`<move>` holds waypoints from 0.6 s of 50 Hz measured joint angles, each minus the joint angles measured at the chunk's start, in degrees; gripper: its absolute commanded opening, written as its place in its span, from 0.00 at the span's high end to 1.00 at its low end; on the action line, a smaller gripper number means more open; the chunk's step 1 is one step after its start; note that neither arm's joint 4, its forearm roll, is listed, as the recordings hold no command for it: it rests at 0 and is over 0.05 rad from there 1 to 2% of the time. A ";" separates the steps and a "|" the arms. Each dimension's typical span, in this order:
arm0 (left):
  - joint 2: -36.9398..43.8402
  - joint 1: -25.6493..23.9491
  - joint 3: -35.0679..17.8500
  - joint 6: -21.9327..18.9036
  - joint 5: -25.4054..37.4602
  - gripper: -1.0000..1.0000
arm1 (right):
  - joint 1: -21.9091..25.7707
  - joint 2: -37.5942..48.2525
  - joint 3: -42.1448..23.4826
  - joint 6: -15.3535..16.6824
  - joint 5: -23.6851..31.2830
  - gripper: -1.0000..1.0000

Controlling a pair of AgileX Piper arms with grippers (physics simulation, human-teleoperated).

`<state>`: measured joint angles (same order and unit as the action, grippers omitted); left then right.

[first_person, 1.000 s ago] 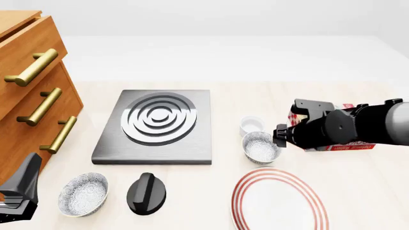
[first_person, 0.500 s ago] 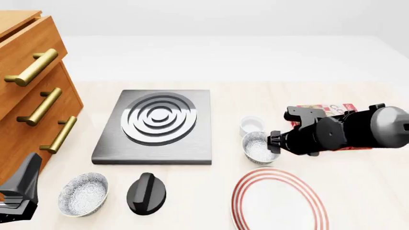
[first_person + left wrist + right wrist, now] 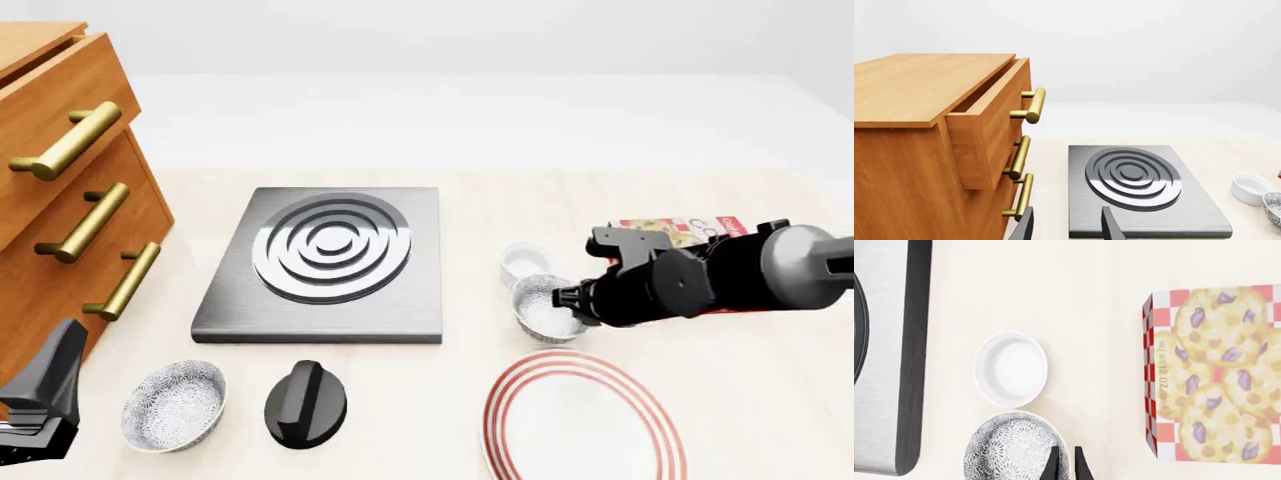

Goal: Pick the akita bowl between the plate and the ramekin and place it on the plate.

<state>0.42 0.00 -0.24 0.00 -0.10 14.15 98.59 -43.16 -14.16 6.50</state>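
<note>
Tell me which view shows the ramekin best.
The right wrist view: the ramekin is seen whole from above, close and unobstructed. The front view shows it small, beside the right gripper. The left wrist view catches it near the edge.

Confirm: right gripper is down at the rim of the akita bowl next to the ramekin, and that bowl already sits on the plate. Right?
Not quite. The right gripper is at the rim of the akita bowl next to the ramekin, but that bowl sits on the table, between ramekin and plate, not on the plate. The front view shows it.
</note>
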 measured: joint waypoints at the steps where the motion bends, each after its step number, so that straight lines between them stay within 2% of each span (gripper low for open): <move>1: 0.00 0.00 0.00 0.00 0.00 0.00 | -0.08 0.00 -0.01 0.18 -0.01 1.00; 16: 0.00 0.00 0.00 0.00 0.00 0.00 | -0.03 -0.70 -0.24 1.40 0.16 1.00; 30: 0.00 0.00 0.00 0.00 0.00 0.00 | 0.22 -6.95 -0.49 1.39 4.63 1.00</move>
<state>0.42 0.00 -0.24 0.00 -0.10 14.37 91.64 -43.65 -12.77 11.13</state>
